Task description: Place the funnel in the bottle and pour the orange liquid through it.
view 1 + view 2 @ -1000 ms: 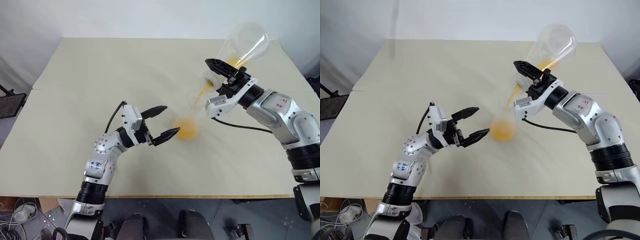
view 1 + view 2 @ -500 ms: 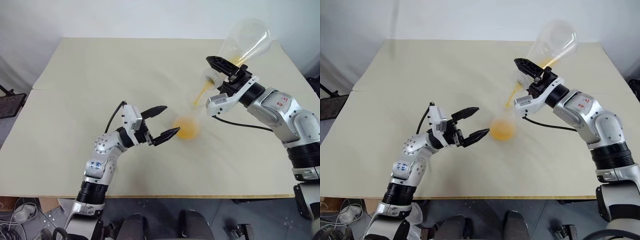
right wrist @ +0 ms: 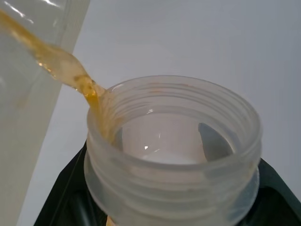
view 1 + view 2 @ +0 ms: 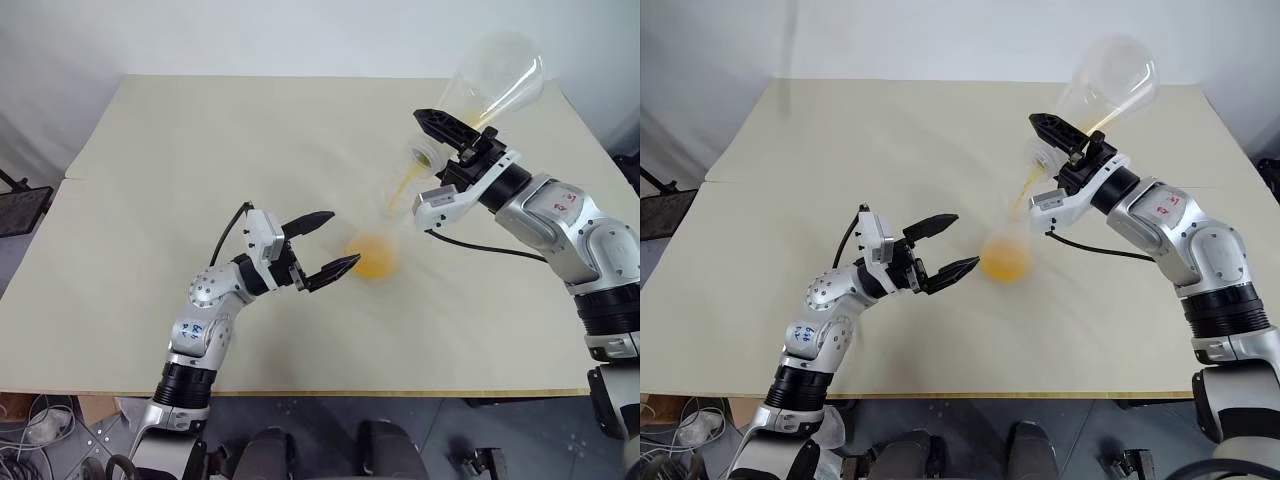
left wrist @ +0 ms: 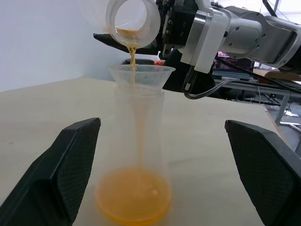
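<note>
We find the funnel (image 5: 142, 75) seated in the bottle (image 5: 136, 155) and the pour nearly done (a little orange liquid (image 5: 133, 200) remains in the tilted flask (image 4: 495, 85) above the bottle), the right end effector (image 4: 452, 148) clamped on that flask's neck, the left end effector (image 4: 325, 245) open beside the bottle.

Right hand (image 4: 447, 140) is clamped on the neck of the big clear flask (image 4: 492, 87) and has it tipped mouth-down near the bench's (image 4: 200, 160) far right corner. A thin stream of orange liquid (image 4: 372, 256) runs down into the bottle (image 4: 378, 245), which sits around mid-bench with an orange pool at its base. Left hand (image 4: 325, 245) has its fingers spread wide, just beside the bottle, not touching.
</note>
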You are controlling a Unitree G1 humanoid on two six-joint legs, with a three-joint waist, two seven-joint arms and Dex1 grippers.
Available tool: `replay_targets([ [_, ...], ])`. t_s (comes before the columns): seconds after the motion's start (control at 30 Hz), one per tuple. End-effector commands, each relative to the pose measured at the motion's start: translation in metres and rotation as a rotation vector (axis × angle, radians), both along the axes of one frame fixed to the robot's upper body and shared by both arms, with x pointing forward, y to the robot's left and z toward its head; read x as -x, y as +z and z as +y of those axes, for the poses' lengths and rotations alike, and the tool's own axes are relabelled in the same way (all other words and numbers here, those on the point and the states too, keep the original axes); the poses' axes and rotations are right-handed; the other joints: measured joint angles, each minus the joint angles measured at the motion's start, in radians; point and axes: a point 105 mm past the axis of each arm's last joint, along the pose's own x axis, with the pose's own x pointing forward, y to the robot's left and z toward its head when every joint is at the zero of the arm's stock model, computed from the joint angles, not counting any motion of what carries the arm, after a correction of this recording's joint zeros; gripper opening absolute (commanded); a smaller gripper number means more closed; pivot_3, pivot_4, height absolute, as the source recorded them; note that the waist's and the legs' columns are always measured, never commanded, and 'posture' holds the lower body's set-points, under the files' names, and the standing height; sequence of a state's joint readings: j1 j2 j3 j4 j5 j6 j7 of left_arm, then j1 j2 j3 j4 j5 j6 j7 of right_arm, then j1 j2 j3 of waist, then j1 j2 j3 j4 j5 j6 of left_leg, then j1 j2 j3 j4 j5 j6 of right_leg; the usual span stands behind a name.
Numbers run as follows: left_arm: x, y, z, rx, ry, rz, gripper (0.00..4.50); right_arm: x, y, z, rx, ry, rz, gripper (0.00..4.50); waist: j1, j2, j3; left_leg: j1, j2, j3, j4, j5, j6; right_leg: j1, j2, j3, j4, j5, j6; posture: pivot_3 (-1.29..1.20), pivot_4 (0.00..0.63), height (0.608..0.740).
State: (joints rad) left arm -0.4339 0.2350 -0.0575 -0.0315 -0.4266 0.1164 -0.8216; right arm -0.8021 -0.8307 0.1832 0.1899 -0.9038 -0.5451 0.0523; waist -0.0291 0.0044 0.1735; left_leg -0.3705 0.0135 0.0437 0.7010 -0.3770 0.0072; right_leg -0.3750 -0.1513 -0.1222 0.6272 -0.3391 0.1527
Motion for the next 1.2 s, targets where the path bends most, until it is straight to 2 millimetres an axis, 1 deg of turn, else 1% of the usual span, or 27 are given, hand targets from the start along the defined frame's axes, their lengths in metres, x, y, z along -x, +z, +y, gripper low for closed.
replay_targets([
  [0.03,0.004,0.012,-0.004,0.015,-0.010,-0.057,4.50,0.005,0.022,-0.005,-0.001,-0.003,-0.078,2.48,0.000,0.000,0.000,0.000,0.000,0.000,0.000,0.000,0.000,0.000,0.000,0.000,0.000,0.000,0.000,0.00,0.150,0.740],
  [0.23,0.003,0.012,-0.004,0.019,-0.009,-0.058,4.50,0.005,0.020,-0.006,0.007,-0.002,-0.075,2.48,-0.001,0.000,0.000,0.000,0.000,0.000,0.000,0.000,0.000,0.000,0.000,0.000,0.000,0.000,0.000,0.00,0.150,0.740],
  [1.2,0.002,0.011,-0.005,0.024,-0.009,-0.058,4.50,0.011,0.023,0.005,0.002,0.043,-0.092,2.48,0.000,0.000,0.000,0.000,0.000,0.000,0.000,0.000,0.000,0.000,0.000,0.000,0.000,0.000,0.000,0.00,0.150,0.740],
])
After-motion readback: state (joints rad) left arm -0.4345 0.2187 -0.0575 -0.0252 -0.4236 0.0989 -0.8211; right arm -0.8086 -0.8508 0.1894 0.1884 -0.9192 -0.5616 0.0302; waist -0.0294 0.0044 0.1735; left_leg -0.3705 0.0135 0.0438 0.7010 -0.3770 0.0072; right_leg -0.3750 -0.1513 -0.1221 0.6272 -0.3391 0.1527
